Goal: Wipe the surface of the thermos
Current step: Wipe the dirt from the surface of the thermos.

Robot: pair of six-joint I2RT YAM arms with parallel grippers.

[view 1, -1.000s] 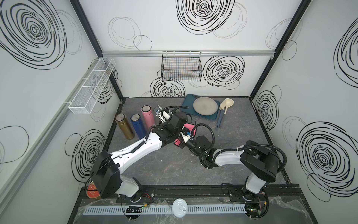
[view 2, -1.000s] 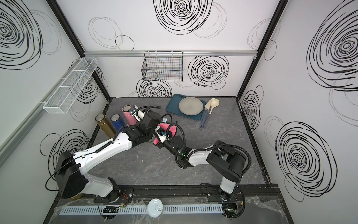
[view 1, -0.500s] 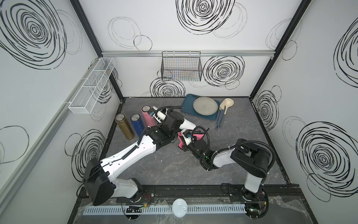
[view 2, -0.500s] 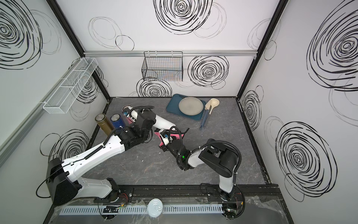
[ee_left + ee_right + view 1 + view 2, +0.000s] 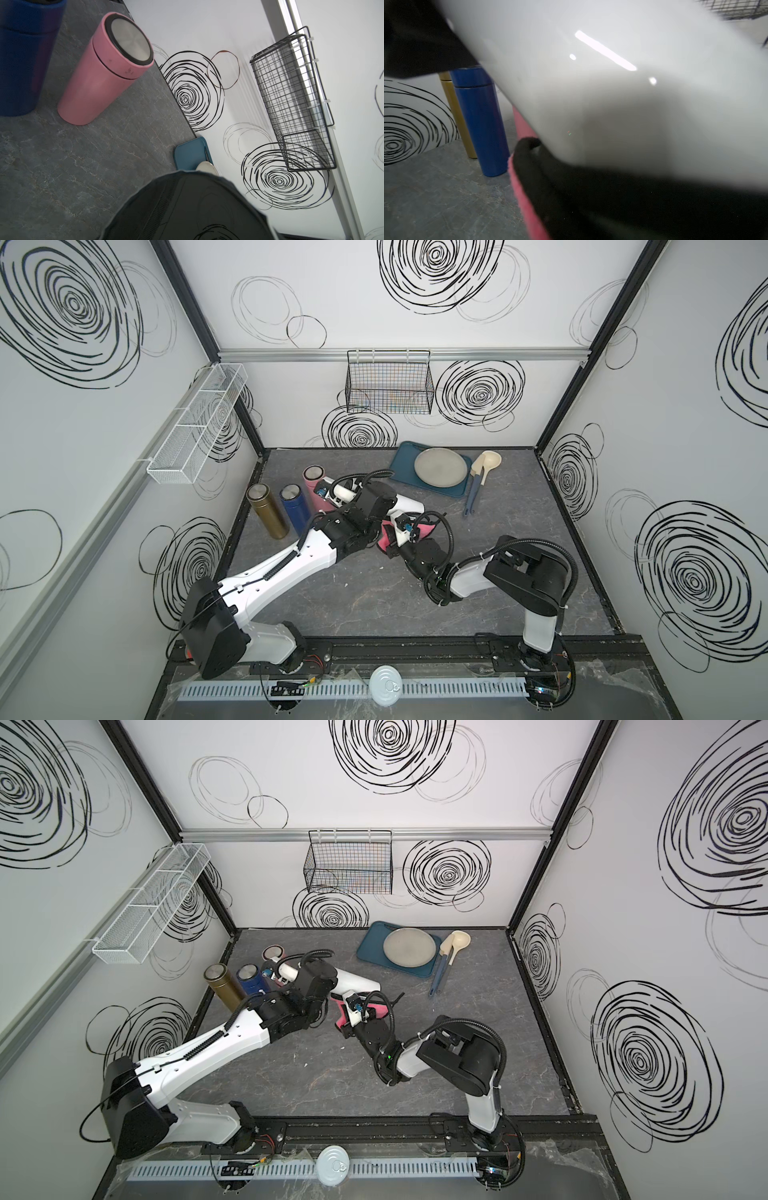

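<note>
The white thermos [image 5: 409, 504] [image 5: 359, 982] hangs sideways above the table, and my left gripper [image 5: 388, 506] is shut on it. Its glossy body [image 5: 612, 83] fills most of the right wrist view. Just below and in front of it, my right gripper [image 5: 392, 537] is shut on a pink cloth [image 5: 426, 529] [image 5: 384, 1009], which lies against the thermos's underside. The cloth's edge [image 5: 527, 207] runs beside a black finger [image 5: 550, 176]. In the left wrist view a dark rounded shape [image 5: 187, 207] hides the jaws.
Three more thermoses stand at the back left: pink [image 5: 311, 479] [image 5: 97, 83], blue [image 5: 296, 510] [image 5: 479, 124] and gold [image 5: 270, 518]. A blue tray [image 5: 401, 456] with a grey plate [image 5: 440, 467] and a spoon [image 5: 484, 464] lies at the back. A wire basket [image 5: 388, 383] hangs on the back wall.
The left arm has turned the thermos, so its white body now sticks out past the gripper. The right arm has drawn in to the left, with the cloth still under the thermos.
</note>
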